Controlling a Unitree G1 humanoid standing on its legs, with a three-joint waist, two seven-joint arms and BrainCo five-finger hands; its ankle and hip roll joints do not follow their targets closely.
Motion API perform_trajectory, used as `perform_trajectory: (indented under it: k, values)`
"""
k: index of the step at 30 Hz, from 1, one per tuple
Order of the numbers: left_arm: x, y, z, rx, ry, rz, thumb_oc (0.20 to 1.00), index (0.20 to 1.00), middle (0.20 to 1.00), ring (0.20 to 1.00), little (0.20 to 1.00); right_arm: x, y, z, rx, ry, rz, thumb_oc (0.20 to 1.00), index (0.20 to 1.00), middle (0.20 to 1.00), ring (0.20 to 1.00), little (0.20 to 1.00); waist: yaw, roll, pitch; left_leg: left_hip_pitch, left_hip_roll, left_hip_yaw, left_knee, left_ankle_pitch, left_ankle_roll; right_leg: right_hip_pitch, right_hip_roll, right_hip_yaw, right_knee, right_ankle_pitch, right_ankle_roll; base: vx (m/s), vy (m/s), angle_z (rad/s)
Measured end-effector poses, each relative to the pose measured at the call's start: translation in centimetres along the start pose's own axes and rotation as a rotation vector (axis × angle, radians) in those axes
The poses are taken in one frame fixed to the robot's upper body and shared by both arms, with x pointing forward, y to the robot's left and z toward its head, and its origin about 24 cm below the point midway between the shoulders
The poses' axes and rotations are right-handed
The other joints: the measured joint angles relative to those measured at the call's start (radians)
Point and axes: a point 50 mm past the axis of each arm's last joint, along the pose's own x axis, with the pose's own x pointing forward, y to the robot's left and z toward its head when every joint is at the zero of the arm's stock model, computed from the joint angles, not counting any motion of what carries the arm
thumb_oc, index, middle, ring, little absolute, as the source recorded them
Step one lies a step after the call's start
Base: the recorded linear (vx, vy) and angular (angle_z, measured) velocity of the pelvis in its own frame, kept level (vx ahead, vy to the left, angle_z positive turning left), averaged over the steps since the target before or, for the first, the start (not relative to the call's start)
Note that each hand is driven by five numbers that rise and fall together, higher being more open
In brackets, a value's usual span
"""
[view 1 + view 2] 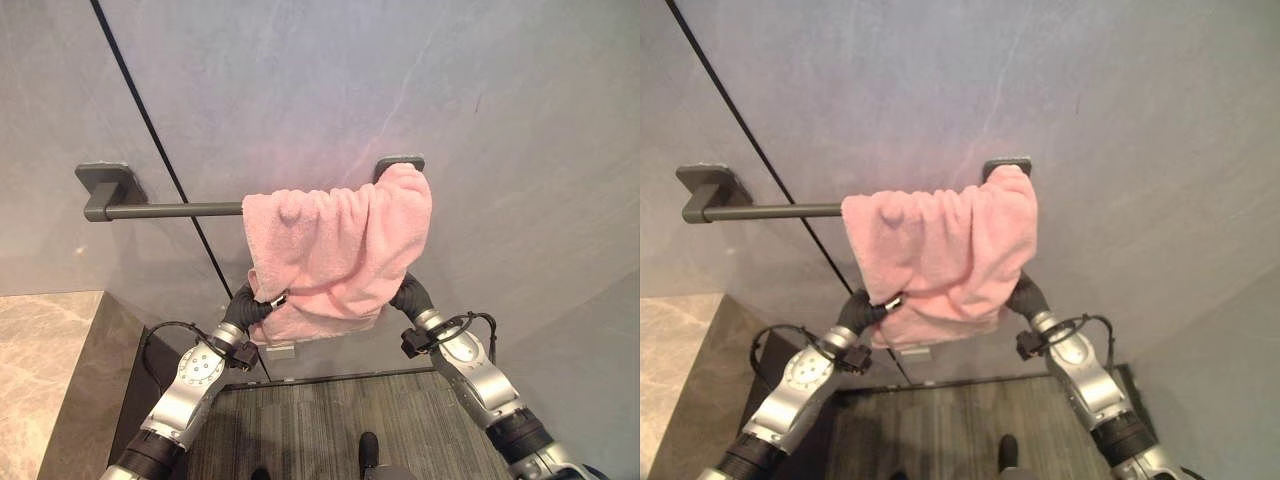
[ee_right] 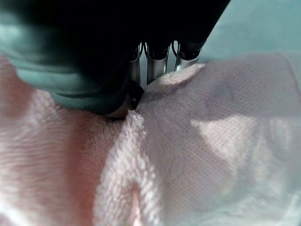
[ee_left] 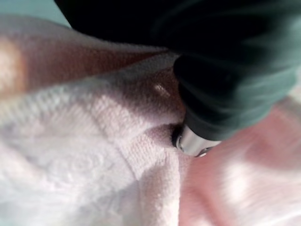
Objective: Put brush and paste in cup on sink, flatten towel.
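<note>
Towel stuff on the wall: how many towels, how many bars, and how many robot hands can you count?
Towel: 1, pink, bunched on the right end of the bar.
Bar: 1, dark grey, on the wall.
Hands: 2, left hand and right hand, both at the towel's lower edge, fingers tucked into the cloth.
Total: 4

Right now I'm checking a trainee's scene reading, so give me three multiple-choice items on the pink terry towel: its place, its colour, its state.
1. Where does the pink terry towel hang?
A. on the dark grey wall rail
B. on the floor
C. on a hook

2. What colour is the towel?
A. white
B. pink
C. blue

3. How does the towel lie?
A. folded flat
B. spread smooth
C. bunched toward the rail's right end

Key: 1 A, it drapes over the rail. 2 B, pink throughout. 3 C, the rail's left part is bare. The left hand and right hand reach into the towel's lower edge.
</note>
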Motion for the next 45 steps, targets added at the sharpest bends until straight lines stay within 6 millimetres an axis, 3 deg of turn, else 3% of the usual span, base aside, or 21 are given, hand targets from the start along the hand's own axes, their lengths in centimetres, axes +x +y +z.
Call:
perform_trajectory:
  k: [7,11,15,22,28,32,38,41,43,45]
  values:
    - [0.3,-0.8,4.9,0.000,-0.234,-0.035,0.200,0.200,0.200,0.200,0.200,0.5,1.9,5.3,0.038,-0.263,0.106,0.200,0.200,0.200,0.200,0.200,0.002,-0.004,-0.003,-0.002,0.001,-0.001,0.000,0.000,0.000,-0.002,-0.003,0.000,0.000,0.001,0.001,0.00,0.000,0.00]
    - [-0.2,-0.5,6.7,-0.004,-0.321,-0.019,0.200,0.200,0.200,0.200,0.200,0.9,3.0,7.0,0.064,-0.337,0.170,0.200,0.200,0.200,0.200,0.200,0.007,-0.007,-0.004,-0.006,0.000,0.000,0.000,0.001,-0.001,-0.007,-0.003,0.001,0.000,0.001,0.001,0.00,0.000,0.00]
    - [-0.6,0.1,7.1,-0.017,-0.340,0.008,0.200,0.200,0.200,0.200,0.200,1.4,3.9,7.6,0.062,-0.357,0.229,0.200,0.200,0.200,0.200,0.200,0.021,-0.012,-0.007,-0.022,-0.001,-0.004,0.000,0.004,-0.004,-0.020,-0.005,-0.003,0.000,0.005,-0.002,-0.01,0.006,0.04]
    - [-2.9,2.0,5.9,-0.010,-0.294,0.135,0.200,0.200,0.200,0.200,0.200,2.2,5.3,8.3,0.064,-0.384,0.297,0.200,0.200,0.200,0.200,0.200,0.046,-0.012,-0.001,-0.039,-0.003,-0.016,0.000,0.004,-0.005,-0.026,-0.012,-0.026,0.000,0.001,0.002,-0.02,0.005,0.06]
    - [-4.1,2.4,4.5,-0.028,-0.232,0.179,0.200,0.200,0.200,0.200,0.200,2.3,6.0,8.2,0.042,-0.378,0.319,0.200,0.200,0.200,0.200,0.200,0.086,-0.011,0.010,-0.059,-0.007,-0.037,0.000,0.008,-0.006,-0.033,-0.017,-0.041,0.000,-0.001,0.003,0.00,0.007,0.11]
    - [-4.2,3.2,2.7,-0.031,-0.153,0.236,0.200,0.200,0.200,0.200,0.200,2.3,6.0,7.7,-0.002,-0.357,0.316,0.200,0.200,0.200,0.200,0.200,0.076,-0.009,0.012,-0.069,-0.007,-0.045,0.001,0.008,-0.006,-0.037,-0.018,-0.052,0.000,-0.002,0.004,0.00,0.013,0.06]
    - [-4.2,3.2,2.3,-0.050,-0.143,0.275,0.200,0.200,0.200,0.200,0.200,2.4,7.0,7.5,0.008,-0.354,0.344,0.200,0.200,0.200,0.200,0.200,0.070,0.004,0.021,-0.069,-0.007,-0.044,0.001,0.008,-0.007,-0.037,-0.018,-0.051,0.000,-0.002,0.004,0.00,0.003,0.01]
    - [-4.0,3.4,-0.9,-0.107,-0.028,0.342,0.200,0.200,0.200,0.200,0.200,3.1,6.8,5.4,-0.005,-0.257,0.320,0.200,0.200,0.200,0.200,0.200,0.068,0.010,0.025,-0.063,-0.007,-0.036,0.001,0.008,-0.007,-0.038,-0.017,-0.047,0.000,-0.002,0.004,0.01,0.018,-0.08]
    - [-4.4,4.2,-3.0,-0.022,0.086,0.401,0.200,0.200,0.200,0.200,0.200,3.1,6.0,4.3,-0.156,-0.196,0.278,0.200,0.200,0.200,0.200,0.200,0.065,0.009,0.026,-0.060,-0.005,-0.032,0.000,0.008,-0.007,-0.038,-0.015,-0.042,0.000,-0.004,0.004,0.01,0.007,-0.09]
    - [-4.4,4.2,-3.1,0.050,0.102,0.437,0.200,0.200,0.200,0.200,0.200,2.7,5.3,3.7,-0.195,-0.173,0.222,0.200,0.200,0.200,0.200,0.200,0.060,0.006,0.031,-0.057,-0.004,-0.031,0.001,0.008,-0.007,-0.036,-0.015,-0.038,0.000,-0.005,0.004,0.00,0.010,-0.03]
